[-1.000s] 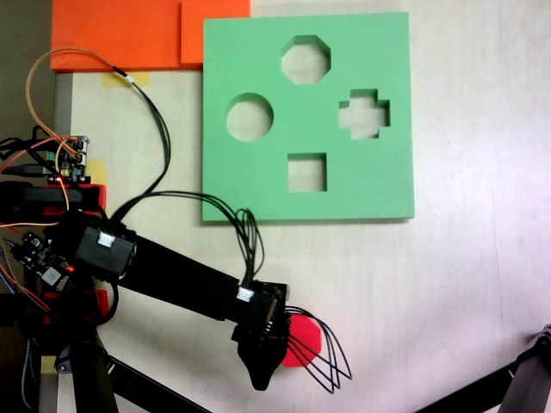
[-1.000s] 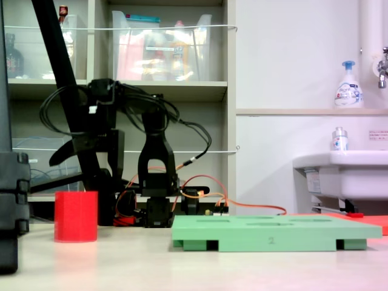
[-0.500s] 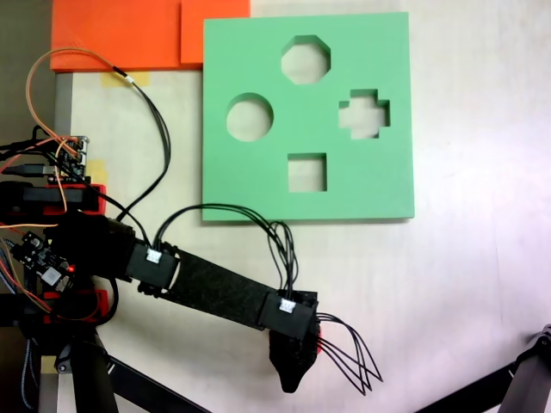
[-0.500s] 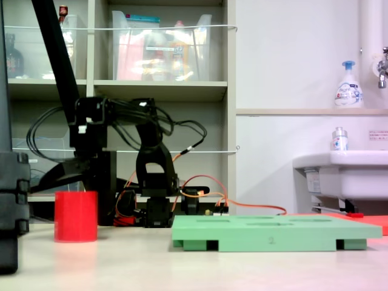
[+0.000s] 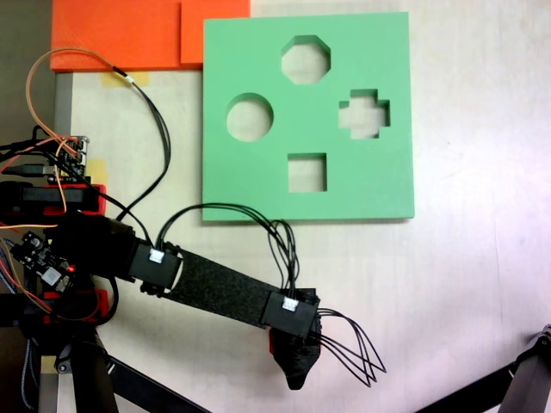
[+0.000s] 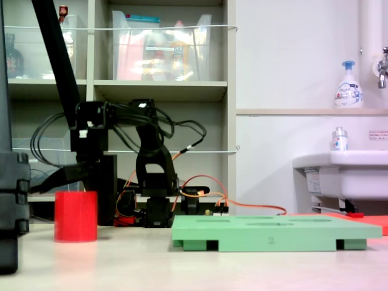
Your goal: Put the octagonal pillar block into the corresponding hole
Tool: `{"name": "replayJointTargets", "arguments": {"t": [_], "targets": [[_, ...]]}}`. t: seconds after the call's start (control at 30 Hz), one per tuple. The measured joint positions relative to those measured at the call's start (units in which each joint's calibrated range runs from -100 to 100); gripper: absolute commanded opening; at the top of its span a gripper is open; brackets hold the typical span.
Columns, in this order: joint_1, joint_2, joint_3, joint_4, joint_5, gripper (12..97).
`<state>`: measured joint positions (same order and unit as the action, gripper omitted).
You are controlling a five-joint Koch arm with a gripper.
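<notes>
Low side camera, left to right: red octagonal pillar block point(image 6: 76, 216) upright on the tabletop point(image 6: 182, 267), well left of the green foam board point(image 6: 270, 233). Just above and behind the block, black gripper point(image 6: 66, 174), its fingers angled down over the block's top; whether apart or together, cannot tell. From above: gripper point(image 5: 295, 372) covering the block, only a red sliver point(image 5: 271, 342) showing beside it. Octagonal hole point(image 5: 306, 59) at the board's far edge, empty, well apart from the block.
</notes>
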<state>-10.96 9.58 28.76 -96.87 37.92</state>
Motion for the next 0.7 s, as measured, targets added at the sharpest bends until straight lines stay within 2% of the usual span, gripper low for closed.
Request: {"name": "replayJointTargets", "arguments": {"t": [0.13,0.27,0.7], "targets": [[-0.05,0.14,-2.25,0.0,-0.05,87.2],[-0.39,0.0,-3.04,0.0,-0.05,76.8],[-0.49,-0.14,-3.04,1.47,0.05,77.4]]}}
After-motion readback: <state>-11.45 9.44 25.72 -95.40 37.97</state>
